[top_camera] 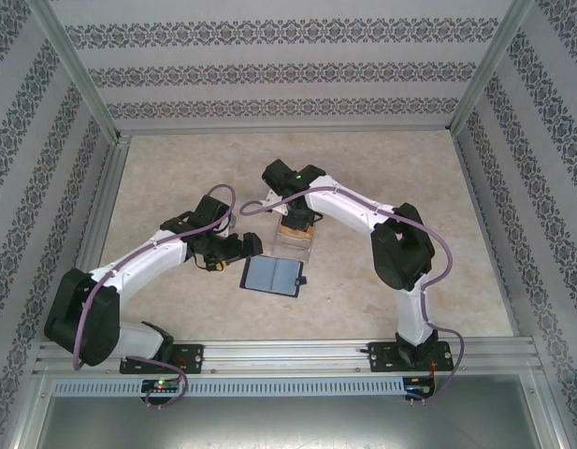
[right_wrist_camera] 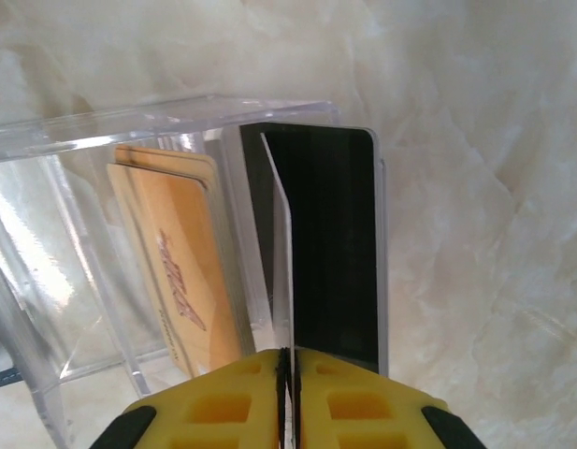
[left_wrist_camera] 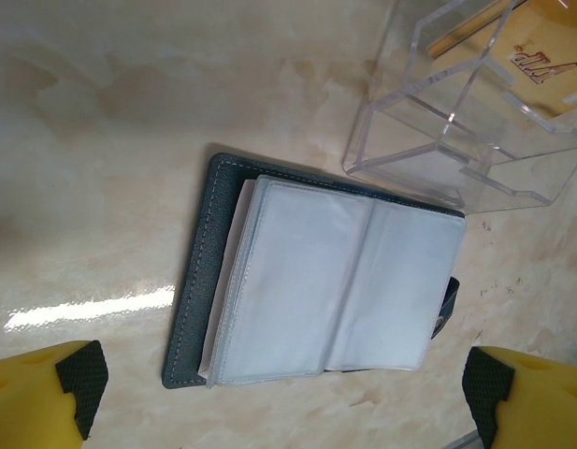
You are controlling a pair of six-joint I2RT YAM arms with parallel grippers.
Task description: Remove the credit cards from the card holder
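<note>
The marble table [top_camera: 410, 168] carries everything. My left gripper [left_wrist_camera: 286, 388] hangs spread wide above the wallet [left_wrist_camera: 325, 281], which lies open and flat with its pale inner sleeves facing up, just beside the clear stand [left_wrist_camera: 456, 140]. In that stand two tan cards [right_wrist_camera: 180, 271] lean in one slot, and a black card [right_wrist_camera: 330, 243] stands upright in the next. My right gripper [right_wrist_camera: 288, 393] sits at the black card's near edge with its fingers almost together. I cannot tell whether they grip it.
</note>
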